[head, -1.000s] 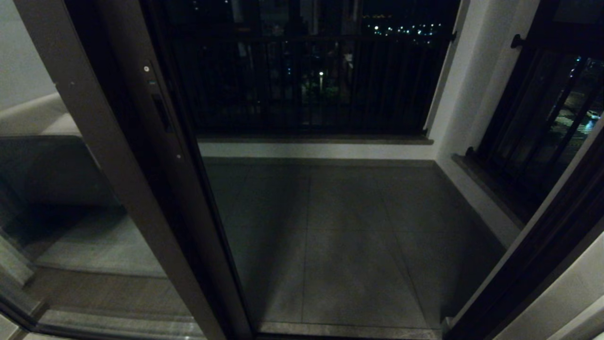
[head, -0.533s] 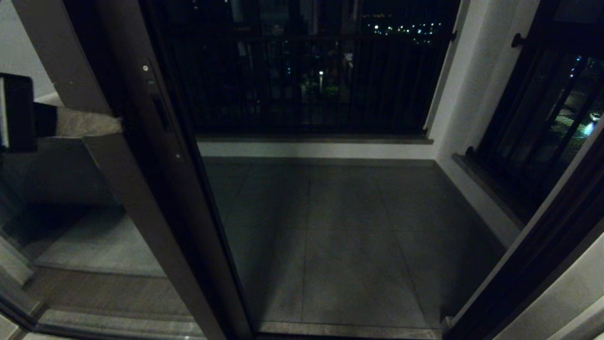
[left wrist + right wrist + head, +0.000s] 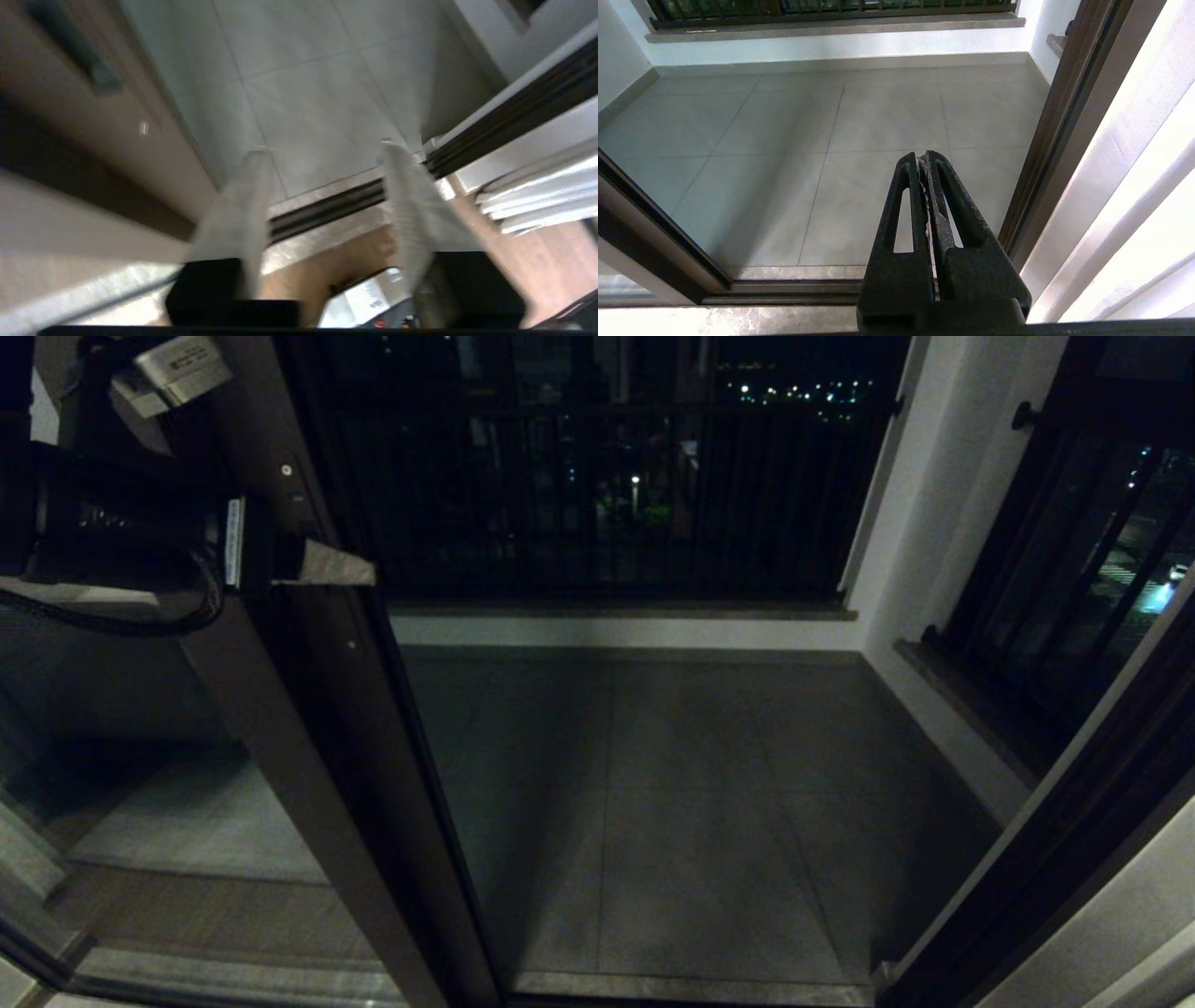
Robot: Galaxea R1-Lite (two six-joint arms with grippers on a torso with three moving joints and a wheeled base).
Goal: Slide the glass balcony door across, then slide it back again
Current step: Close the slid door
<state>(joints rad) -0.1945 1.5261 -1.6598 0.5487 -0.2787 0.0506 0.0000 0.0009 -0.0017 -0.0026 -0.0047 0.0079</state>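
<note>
Both left gripper (image 3: 359,571) fingers visible; slot handle (image 3: 70,44) blurred

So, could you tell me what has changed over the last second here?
The left gripper has swung in from the left, across the glass balcony door, to the stile's slot handle, fingers spread, gripping nothing. The door hasn't slid. The right gripper stays parked, shut, over the threshold.

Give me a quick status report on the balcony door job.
Left gripper open, at the glass balcony door stile, level with the handle. Right gripper shut, idle. Doorway open; nothing blocking the track.
</note>
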